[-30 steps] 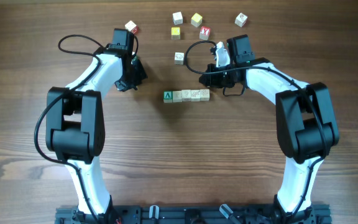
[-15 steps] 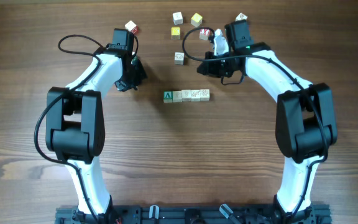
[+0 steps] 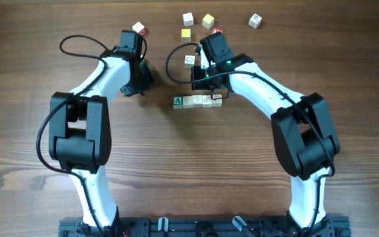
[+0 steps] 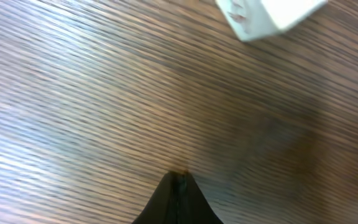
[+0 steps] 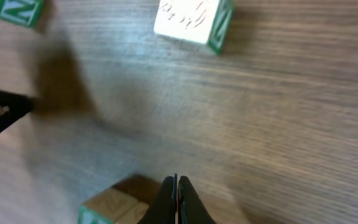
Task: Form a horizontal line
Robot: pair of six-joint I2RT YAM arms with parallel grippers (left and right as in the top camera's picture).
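Observation:
The horizontal line [image 3: 196, 101] is a row of small pale cubes touching edge to edge at the table's middle, with a green-faced cube [image 3: 177, 102] at its left end. My right gripper [image 3: 201, 85] is shut and empty, low over the wood just behind the row. In the right wrist view its fingertips [image 5: 176, 183] are pressed together beside the row's cubes [image 5: 114, 205]. My left gripper [image 3: 143, 79] is shut and empty, left of the row and apart from it; its tips [image 4: 179, 177] hover over bare wood.
Loose cubes lie behind the row: one pale [image 3: 189, 61] close to my right arm, also in the right wrist view [image 5: 191, 18], and several at the far edge [image 3: 207, 20]. A red-marked cube [image 3: 139, 29] lies by my left arm.
My right arm has swung left from the row's right end to behind its middle. The left arm and the row have not visibly moved.

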